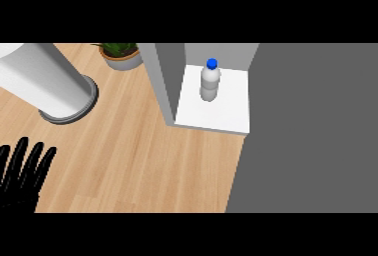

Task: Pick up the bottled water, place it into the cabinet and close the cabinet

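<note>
Standing upright on the white shelf (221, 112) inside the cabinet (168, 75), upper middle of the frame, is the blue-capped water bottle (210, 82). At the lower left edge the left hand (21, 172) hovers over the wooden floor (148, 160), fingers straight and spread, holding nothing.

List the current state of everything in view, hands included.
Bottle: upright on the white shelf, blue cap on, not held.
Cabinet: open, inside visible.
Left hand: open, fingers up, hovering at the lower left edge.
Right hand: not in view.
Potted plant: upright.
White cylinder: standing on its grey base.
</note>
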### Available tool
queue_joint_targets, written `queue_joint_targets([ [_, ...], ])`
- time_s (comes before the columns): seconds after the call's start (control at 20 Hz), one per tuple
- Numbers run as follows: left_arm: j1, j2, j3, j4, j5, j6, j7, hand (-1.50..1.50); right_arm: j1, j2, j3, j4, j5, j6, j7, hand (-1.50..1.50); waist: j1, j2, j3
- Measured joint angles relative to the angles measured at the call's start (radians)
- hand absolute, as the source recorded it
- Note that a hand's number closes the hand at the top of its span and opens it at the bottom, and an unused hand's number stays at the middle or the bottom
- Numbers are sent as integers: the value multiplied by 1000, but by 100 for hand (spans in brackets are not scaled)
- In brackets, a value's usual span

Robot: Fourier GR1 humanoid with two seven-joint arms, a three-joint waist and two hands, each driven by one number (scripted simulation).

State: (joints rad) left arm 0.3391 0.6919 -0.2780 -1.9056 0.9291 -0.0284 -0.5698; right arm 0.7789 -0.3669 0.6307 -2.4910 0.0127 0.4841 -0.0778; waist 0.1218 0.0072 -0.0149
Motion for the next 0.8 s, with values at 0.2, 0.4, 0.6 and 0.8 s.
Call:
queue_joint_targets([
  [0.2, 10, 28, 25, -5, 22, -43, 4, -150, -44, -5, -1, 0, -7, 2, 28, 150, 23, 9, -1],
  [0.4, 17, 50, 37, -10, 29, -76, 7, -150, -89, -14, -7, 1, -15, 13, 48, 150, 53, 16, -3],
  [0.6, 15, 69, 50, -11, 38, -101, 13, -150, -136, -26, -11, 2, -21, 25, 68, 150, 78, 22, -5],
  [0.8, 13, 84, 57, -8, 43, -120, 21, -150, -205, -62, -36, 1, -26, 57, 75, 150, 106, 21, -8],
])
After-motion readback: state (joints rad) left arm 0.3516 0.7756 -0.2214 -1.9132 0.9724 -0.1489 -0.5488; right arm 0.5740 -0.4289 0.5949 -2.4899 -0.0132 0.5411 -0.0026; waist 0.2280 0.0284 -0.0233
